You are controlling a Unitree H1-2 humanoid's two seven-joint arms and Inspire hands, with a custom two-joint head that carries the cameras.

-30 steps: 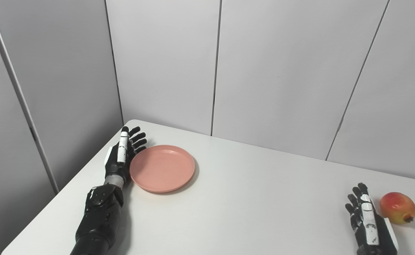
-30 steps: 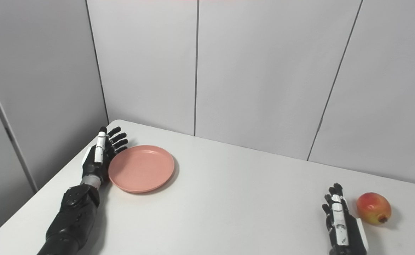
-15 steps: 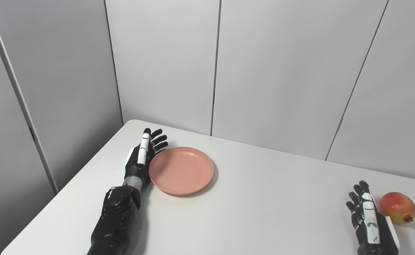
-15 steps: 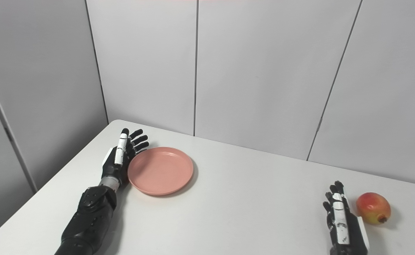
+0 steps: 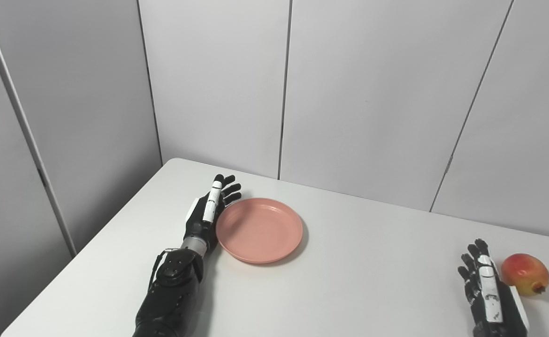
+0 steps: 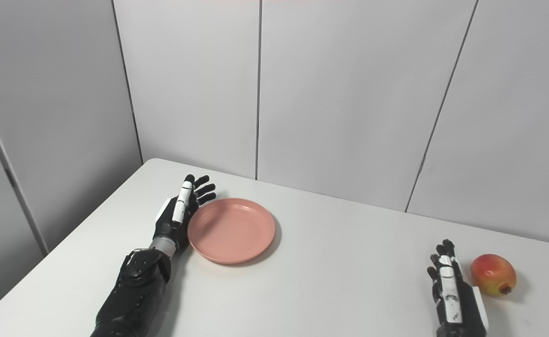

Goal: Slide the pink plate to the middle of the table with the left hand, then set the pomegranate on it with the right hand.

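A pink plate (image 5: 259, 229) lies flat on the white table (image 5: 349, 281), left of the middle. My left hand (image 5: 207, 213) stands on edge against the plate's left rim, fingers straight and apart, holding nothing. A red-yellow pomegranate (image 5: 525, 274) rests at the table's right side. Just left of the fruit, my right hand (image 5: 487, 290) is open with fingers pointing away, a small gap between it and the fruit.
Grey wall panels (image 5: 363, 93) close off the back and left of the table. The table's left edge (image 5: 91, 243) runs well to the left of my left forearm (image 5: 169, 295).
My left hand has pushed the pink plate to the right across the table. The right hand and the pomegranate have stayed where they were.
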